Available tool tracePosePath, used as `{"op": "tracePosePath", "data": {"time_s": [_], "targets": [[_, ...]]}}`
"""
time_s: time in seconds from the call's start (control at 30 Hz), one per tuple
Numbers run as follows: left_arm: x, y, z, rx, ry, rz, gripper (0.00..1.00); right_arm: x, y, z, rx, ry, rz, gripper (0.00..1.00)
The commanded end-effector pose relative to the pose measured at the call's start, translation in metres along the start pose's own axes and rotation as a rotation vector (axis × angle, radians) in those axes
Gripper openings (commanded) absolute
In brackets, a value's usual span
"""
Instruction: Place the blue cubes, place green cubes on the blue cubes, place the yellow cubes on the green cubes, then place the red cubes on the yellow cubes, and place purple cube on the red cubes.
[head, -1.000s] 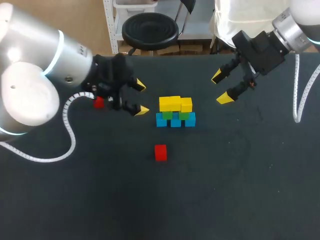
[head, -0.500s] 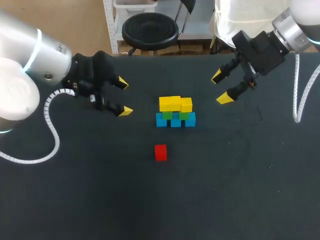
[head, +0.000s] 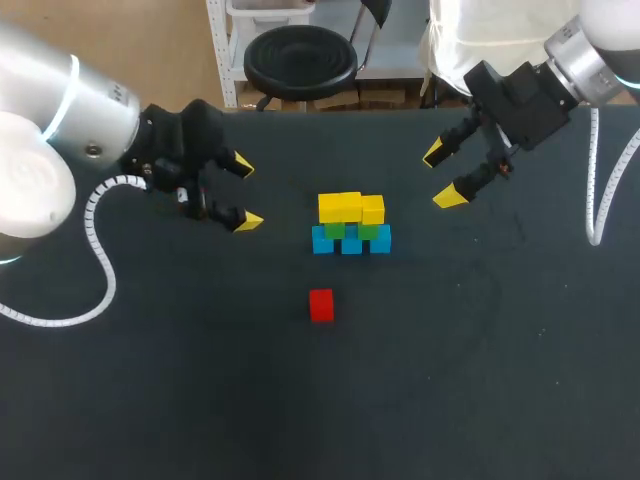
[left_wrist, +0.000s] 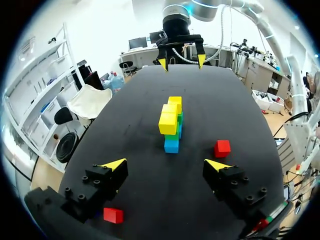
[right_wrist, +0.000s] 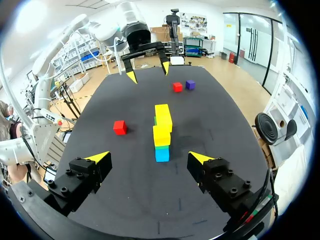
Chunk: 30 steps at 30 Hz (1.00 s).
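Arms first: your left arm (head: 60, 130) comes in from the left side and bends toward the middle. It holds the left gripper (head: 245, 194) above the table to the left of the stack, with the fingers aimed at it. Those two yellow-tipped fingers stand wide apart with nothing between them. Your right arm (head: 590, 50) enters from the far right corner. The right gripper (head: 443, 176) hangs beyond the stack and to its right, likewise spread wide and holding nothing.

The table (head: 500, 380) is a dark, matte surface. The cubes on it are small, plain, sharp-edged blocks in flat colours.

You can count three blue cubes (head: 351, 244) side by side in a row at mid-table. Two green cubes (head: 334, 230) sit on them, and what look like three yellow cubes (head: 340, 207) sit on top.

There are two red ones. The first red cube (head: 321, 305) lies alone on the near side of the stack, well apart from it. The second red cube (left_wrist: 113, 215) lies on the table close under the left gripper and is hidden from the head view. The single purple cube (right_wrist: 190, 84) rests just beside the second red cube.
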<state>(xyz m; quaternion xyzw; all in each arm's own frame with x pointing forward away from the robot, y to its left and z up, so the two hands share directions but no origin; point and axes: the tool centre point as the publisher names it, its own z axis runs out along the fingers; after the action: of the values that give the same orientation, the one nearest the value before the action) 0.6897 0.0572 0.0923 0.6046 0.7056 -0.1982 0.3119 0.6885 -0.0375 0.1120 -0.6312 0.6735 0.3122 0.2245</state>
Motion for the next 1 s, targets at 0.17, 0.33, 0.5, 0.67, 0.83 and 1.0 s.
{"op": "tracePosePath", "data": {"time_s": [0.17, 0.33, 0.5, 0.67, 0.83, 1.0], "targets": [[0.001, 0.000, 0.000, 0.001, -0.003, 0.001, 1.00, 0.000, 0.000, 0.000, 0.001, 0.000, 0.000, 1.00], [0.002, 0.008, -0.004, 0.044, -0.029, 0.010, 1.00, 0.000, 0.000, 0.000, 0.001, 0.000, 0.000, 1.00], [0.003, 0.013, -0.016, 0.090, -0.019, 0.060, 1.00, 0.000, 0.000, 0.000, 0.001, 0.000, 0.000, 1.00], [0.005, 0.014, -0.021, 0.102, -0.003, 0.089, 1.00, 0.000, 0.000, 0.000, 0.001, 0.000, 0.000, 1.00], [0.005, 0.015, -0.023, 0.076, 0.049, 0.085, 1.00, 0.000, 0.000, 0.000, 0.001, 0.000, 0.000, 1.00], [0.005, 0.016, -0.023, 0.077, 0.043, 0.071, 1.00, 0.000, 0.000, 0.000, 0.001, 0.000, 0.000, 1.00]]}}
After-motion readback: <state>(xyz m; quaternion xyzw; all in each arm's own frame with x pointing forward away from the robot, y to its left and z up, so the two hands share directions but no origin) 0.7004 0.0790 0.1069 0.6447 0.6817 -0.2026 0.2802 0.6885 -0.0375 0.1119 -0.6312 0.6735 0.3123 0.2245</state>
